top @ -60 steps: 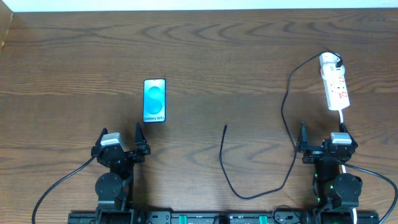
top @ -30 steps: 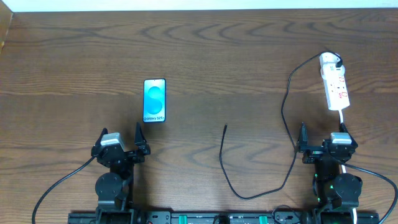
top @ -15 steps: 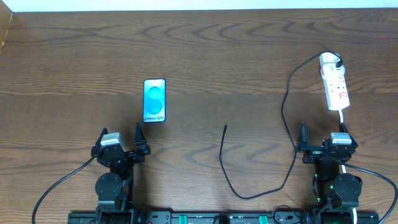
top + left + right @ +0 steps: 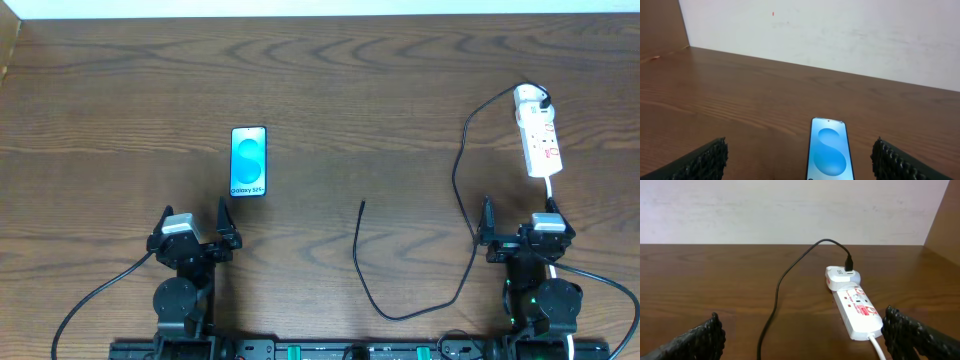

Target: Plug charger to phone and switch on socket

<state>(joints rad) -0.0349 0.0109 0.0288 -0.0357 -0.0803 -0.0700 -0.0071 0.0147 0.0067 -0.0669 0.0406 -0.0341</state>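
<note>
1. Logging claw state: left gripper sits at the near table edge with its jaws spread wide and nothing between them. Right gripper is likewise released and empty.
2. Surface: dark brown wood-grain table, matte, with long streaks of grain running across both claws' line of sight.
3. Room: a plain pale wall rises at the far edge of the table. A brown side board stands ahead and to the left of the left claw. A similar board stands ahead and to the right of the right claw.
4. The phone lies flat, screen up and lit blue, ahead of the left claw and slightly to its right. It is apart from the fingers; in the wrist view it shows between them.
5. The socket lies flat ahead of the right claw, a little to its right, not touching it. Its white cord trails back toward that claw.
6. The white adapter sits plugged in at the socket's far end.
7. The charger runs from the adapter, bows out to the left of the right claw, loops near the table's front edge, then ends with its plug tip on bare wood between the two claws. The tip is well apart from the phone.
</note>
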